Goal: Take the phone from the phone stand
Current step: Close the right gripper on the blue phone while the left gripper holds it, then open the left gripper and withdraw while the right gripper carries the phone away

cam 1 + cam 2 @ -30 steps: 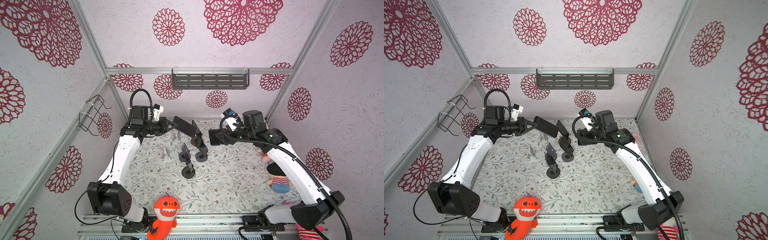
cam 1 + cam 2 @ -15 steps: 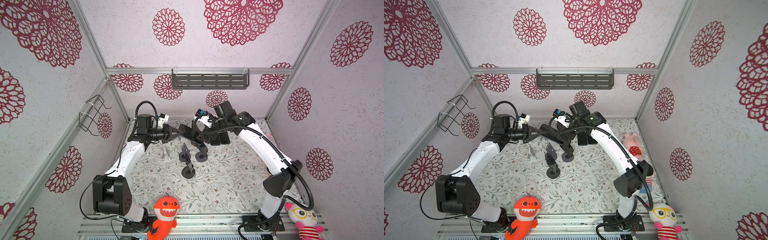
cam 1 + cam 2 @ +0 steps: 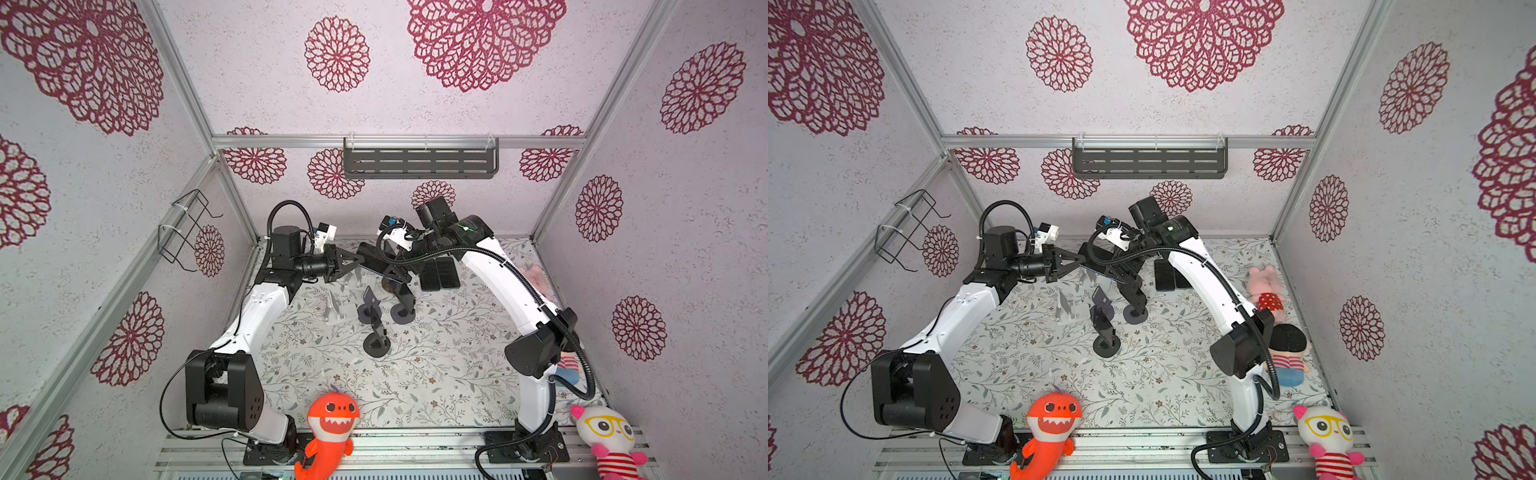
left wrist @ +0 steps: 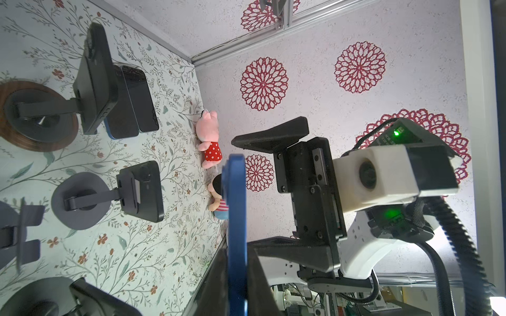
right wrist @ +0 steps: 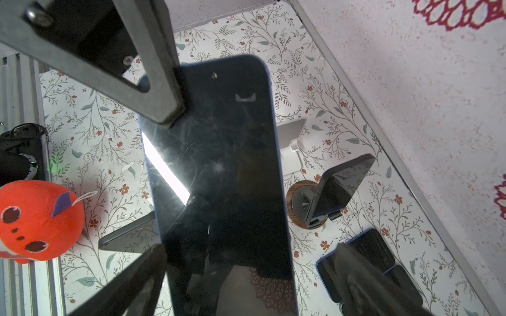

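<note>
In both top views the dark, blue-edged phone (image 3: 369,257) at mid-frame is crossed by the black corrugated cable (image 3: 432,251). The round wooden-based stand (image 3: 388,286) just below it shows only a sliver. At the right of a top view, the pink pig plush (image 3: 534,274) is mostly behind the white right arm (image 3: 498,282), whose elbow half covers the black-haired doll (image 3: 1289,338). The lower edge cuts off the white cat plush with yellow glasses (image 3: 604,432). In the right wrist view the phone hides much of the floral table (image 5: 342,90), and the jaws of the right gripper (image 5: 250,246) are blurred. The left wrist view shows the phone edge-on, its screen unseen.
</note>
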Available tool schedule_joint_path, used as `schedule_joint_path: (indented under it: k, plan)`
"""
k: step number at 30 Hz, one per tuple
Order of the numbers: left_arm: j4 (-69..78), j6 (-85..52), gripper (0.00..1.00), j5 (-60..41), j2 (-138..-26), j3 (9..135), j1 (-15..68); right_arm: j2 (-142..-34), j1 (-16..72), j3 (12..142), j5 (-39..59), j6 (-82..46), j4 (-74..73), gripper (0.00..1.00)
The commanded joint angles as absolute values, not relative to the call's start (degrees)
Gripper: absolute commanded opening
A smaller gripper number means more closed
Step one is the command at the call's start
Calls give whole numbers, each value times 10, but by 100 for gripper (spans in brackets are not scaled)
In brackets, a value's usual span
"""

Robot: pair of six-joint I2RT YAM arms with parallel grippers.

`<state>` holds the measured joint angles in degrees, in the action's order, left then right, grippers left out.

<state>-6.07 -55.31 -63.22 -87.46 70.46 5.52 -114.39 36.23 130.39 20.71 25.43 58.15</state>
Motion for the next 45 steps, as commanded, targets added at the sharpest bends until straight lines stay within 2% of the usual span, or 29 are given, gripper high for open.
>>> schedule_joint_path:
  k: [1,15,24,27,33,40,45]
  plan:
    - [4,-590,0,-644,-877,700,57,-1154,368,1318,229,260,585,99]
    - [31,-613,0,-634,-897,687,70,-1167,376,1304,242,248,536,94]
    - [33,-611,0,-637,-899,688,73,-1167,375,1295,243,251,535,84]
    - [33,-610,0,-638,-899,687,73,-1168,375,1295,241,254,537,78]
    - [33,-609,0,-639,-900,687,73,-1171,375,1293,243,257,533,60]
    - [36,-611,0,-636,-907,686,72,-1169,375,1289,238,255,521,51]
    - [47,-617,23,-634,-909,683,72,-1160,375,1271,234,245,500,46]
